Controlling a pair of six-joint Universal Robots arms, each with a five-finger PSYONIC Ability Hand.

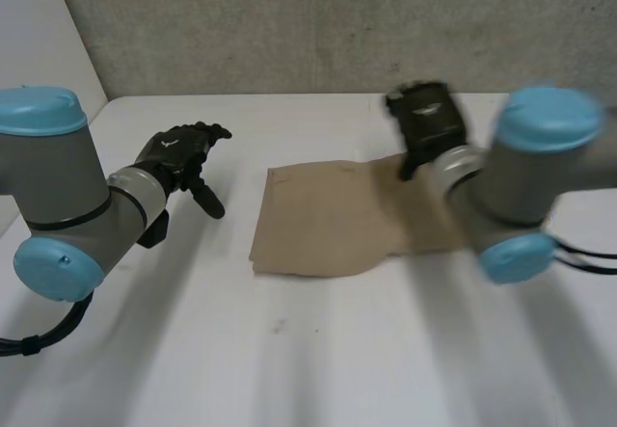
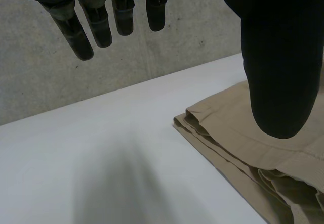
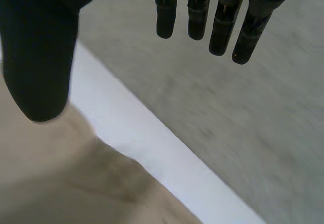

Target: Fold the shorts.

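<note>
Right hand (image 1: 424,123) relaxed above folded shorts (image 1: 337,220), long axis side-to-side.

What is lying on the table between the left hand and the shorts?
Nothing. In the head view the stretch of white table between the left hand and the tan shorts is bare.
</note>
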